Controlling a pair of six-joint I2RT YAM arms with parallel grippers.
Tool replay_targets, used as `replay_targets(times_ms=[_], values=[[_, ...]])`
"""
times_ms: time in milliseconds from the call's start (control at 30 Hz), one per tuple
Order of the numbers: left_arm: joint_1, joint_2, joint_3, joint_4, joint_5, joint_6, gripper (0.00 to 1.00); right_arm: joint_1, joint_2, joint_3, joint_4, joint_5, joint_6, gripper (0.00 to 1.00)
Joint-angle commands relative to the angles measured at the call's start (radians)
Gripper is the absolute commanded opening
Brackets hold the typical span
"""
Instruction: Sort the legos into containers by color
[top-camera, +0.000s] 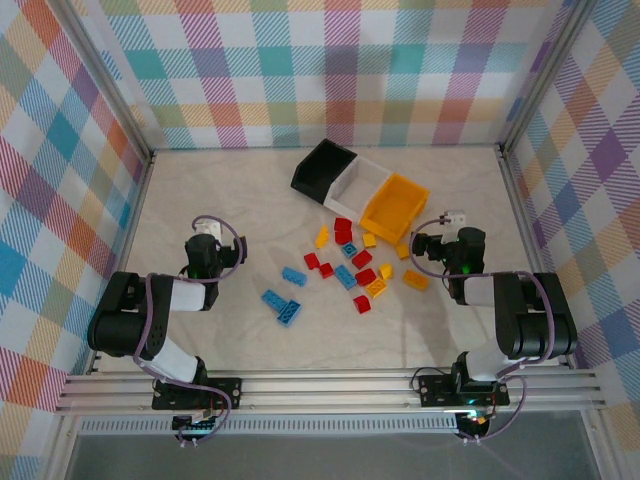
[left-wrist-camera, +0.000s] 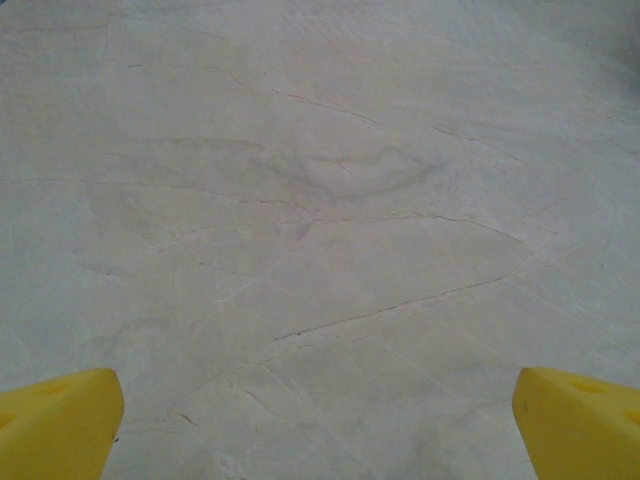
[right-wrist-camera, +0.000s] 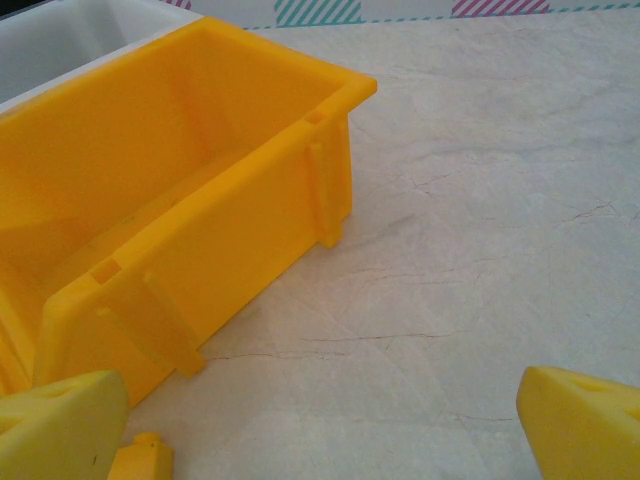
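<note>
On table (top-camera: 200, 190) | 3 bins (top-camera: 395, 215) | legos (top-camera: 293, 275): 7 red, 5 blue, 6 yellow

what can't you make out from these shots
Top view: the black bin interior is too dark to tell if bricks lie inside.
Top view: stud counts on the legos are too small.
Right wrist view: the yellow brick is cut off by the bottom edge; the white bin by the top-left corner.
</note>
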Motion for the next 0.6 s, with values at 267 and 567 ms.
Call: replay_targets(times_ms=[267,567], values=[[0.008,0.006,0.015,0.040,0.013,-0.014,1.00,-0.009,0.010,0.009,0.033,-0.008,0.015,1.00],[0.008,-0.040,0.094,-0.133,0.005,-0.017,1.00,-0.011,-0.006,0.023,-0.007,0.027,0.030,1.00]])
